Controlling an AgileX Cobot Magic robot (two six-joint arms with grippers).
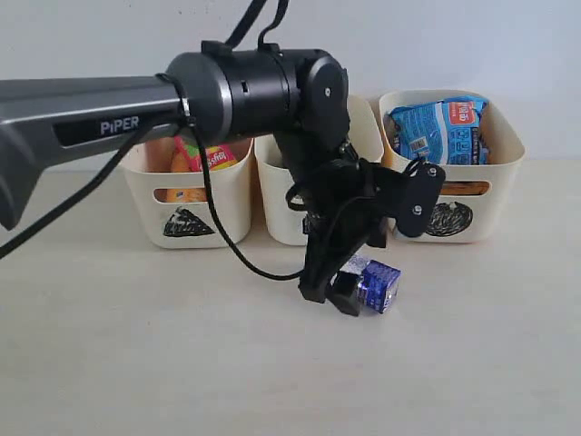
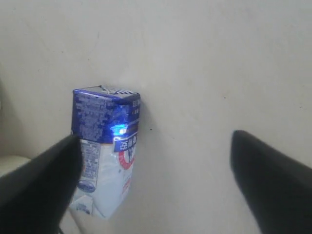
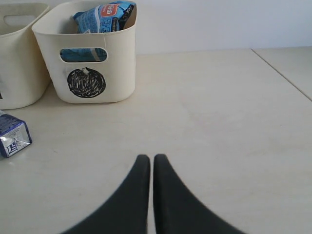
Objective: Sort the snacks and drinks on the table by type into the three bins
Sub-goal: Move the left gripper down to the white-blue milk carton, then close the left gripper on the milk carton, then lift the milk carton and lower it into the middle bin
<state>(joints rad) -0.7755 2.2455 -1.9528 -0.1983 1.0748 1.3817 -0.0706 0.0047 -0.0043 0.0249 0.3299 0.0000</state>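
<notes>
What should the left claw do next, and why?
Probably shift the left claw sideways to centre it on the carton before closing. Its jaws stand open, but the carton lies on the table right beside one finger, with a wide gap to the other.

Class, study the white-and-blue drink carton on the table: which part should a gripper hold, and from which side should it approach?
Take the white-and-blue carton across its flat, parallel long faces, about mid-length, coming down from above. It seems to lie on the table, so those faces are free. The left gripper's open fingers need centring first.
</notes>
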